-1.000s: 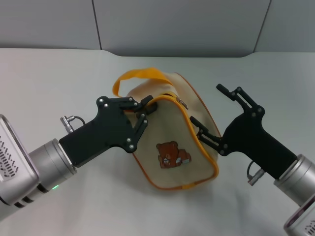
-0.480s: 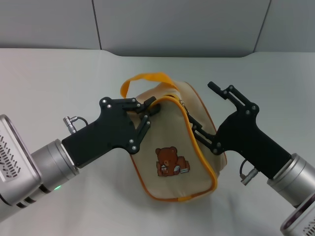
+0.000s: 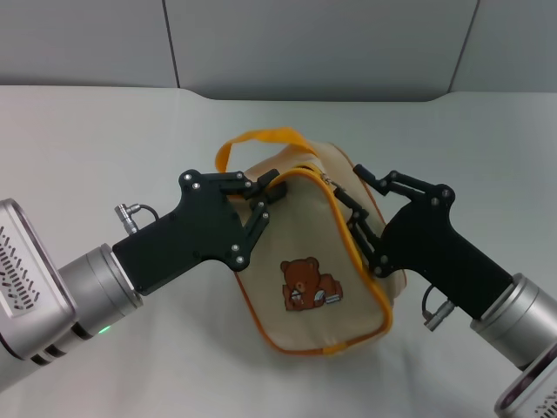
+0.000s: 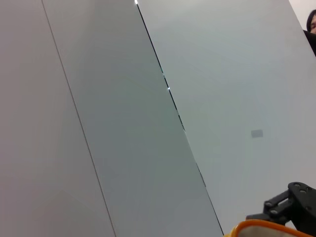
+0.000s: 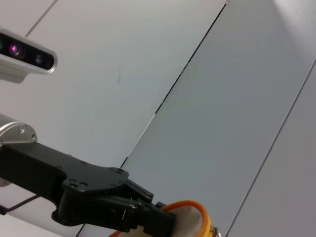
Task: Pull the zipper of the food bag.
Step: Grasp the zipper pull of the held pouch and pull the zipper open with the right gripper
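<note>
Right, I've got the food bag (image 3: 318,261) sitting on the white worktop (image 3: 104,139) between both arms, bear patch (image 3: 307,285) facing me. My left end effector (image 3: 268,190) is clamped on the bag's upper corner by the orange handle (image 3: 252,139). My right end effector (image 3: 355,205) sits against the bag's top right edge, its fingers still half open and closing near the zipper (image 3: 326,180), not yet pinching the silver tab.
</note>
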You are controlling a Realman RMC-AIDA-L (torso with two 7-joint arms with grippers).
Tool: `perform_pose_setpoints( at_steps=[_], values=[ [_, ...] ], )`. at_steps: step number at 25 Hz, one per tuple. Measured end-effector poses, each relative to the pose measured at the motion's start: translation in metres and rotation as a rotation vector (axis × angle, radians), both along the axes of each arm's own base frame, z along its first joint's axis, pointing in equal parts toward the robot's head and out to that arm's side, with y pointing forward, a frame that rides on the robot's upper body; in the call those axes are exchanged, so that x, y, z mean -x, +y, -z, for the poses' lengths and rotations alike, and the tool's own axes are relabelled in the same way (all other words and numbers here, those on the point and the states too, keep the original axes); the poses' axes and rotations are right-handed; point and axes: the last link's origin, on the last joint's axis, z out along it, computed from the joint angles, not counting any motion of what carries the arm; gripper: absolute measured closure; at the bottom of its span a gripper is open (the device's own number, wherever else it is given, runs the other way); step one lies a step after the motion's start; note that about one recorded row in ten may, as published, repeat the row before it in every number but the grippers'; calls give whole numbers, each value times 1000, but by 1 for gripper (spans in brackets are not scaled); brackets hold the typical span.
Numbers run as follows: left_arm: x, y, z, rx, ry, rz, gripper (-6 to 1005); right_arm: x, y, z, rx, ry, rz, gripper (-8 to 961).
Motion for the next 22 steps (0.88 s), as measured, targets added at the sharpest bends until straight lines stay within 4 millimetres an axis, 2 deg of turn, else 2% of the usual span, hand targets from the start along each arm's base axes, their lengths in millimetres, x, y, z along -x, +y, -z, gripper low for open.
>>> perform_pose_setpoints(
  at_steps=[9,16,22],
  values=[
    [0,0,0,1,-2,-1,936,-1,0,1,6,-6,5,904],
    [-1,0,0,2,-5,1,935,-1,-1,2,10,-10,0,954],
    [-1,0,0,2,-6,2,935,-5,-3,1,-27,-43,0,894]
  ],
)
